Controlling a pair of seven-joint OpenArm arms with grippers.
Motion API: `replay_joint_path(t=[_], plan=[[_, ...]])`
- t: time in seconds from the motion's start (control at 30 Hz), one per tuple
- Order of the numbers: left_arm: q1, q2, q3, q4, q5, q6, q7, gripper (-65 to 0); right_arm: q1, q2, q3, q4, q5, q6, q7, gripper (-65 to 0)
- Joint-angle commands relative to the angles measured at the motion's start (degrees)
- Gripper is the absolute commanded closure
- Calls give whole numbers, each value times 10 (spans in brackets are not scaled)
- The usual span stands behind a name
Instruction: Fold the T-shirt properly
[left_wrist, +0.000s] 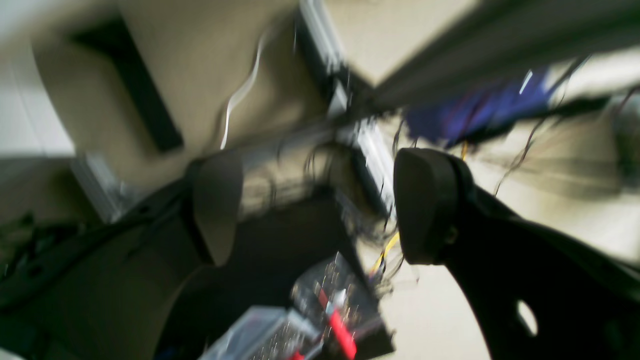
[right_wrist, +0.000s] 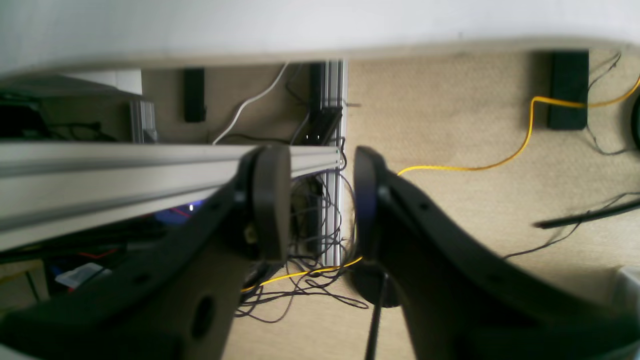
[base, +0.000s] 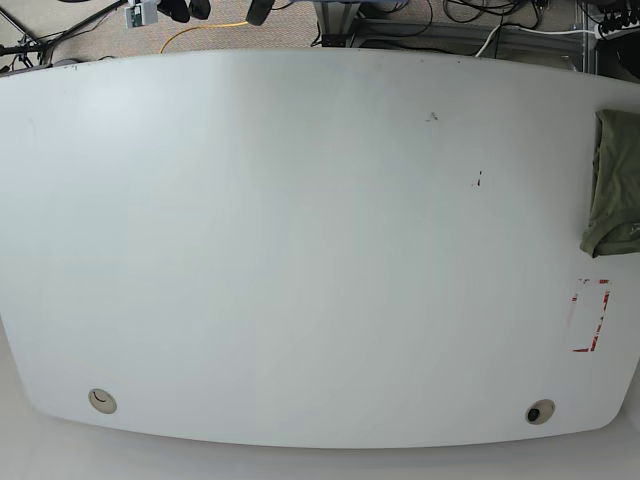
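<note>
At table's right edge, T-shirt (base: 612, 180) lies; neither tool nearby.

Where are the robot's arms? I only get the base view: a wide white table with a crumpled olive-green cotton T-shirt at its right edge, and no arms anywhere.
Observer: The right wrist view shows the right gripper off the table, facing beige carpet with a thin yellow cable across it.
Operator: Is it holding something?
Observer: No. Its jaws stand apart with nothing between them.
Operator: And the other one?
Observer: The left wrist view is blurred, but the left gripper is partly open and empty too. The olive-green cotton T-shirt appears in neither wrist view.
</note>
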Motion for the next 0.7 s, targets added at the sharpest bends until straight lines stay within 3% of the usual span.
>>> replay_joint_path(t=[0.0, 0.2, 0.37, 0.53, 0.67], plan=[[-1, -4, 7, -41, -2, 4, -15, -433, -9, 2, 2, -27, 9, 6, 14, -195], [-68, -4, 41, -169, -6, 4, -15, -433, 4, 16, -1, -130, 6, 6, 33, -195], [-146, 17, 46, -291, -49, 3, -15, -433, 36, 19, -27, -226, -73, 6, 58, -195], [-230, 20, 73, -397, -75, 3, -14, -433, 79, 12, -35, -332, -119, 6, 109, -195], [-284, 20, 94, -466, -113, 3, -13, -433, 116, 9, -37, -390, -146, 6, 118, -195]])
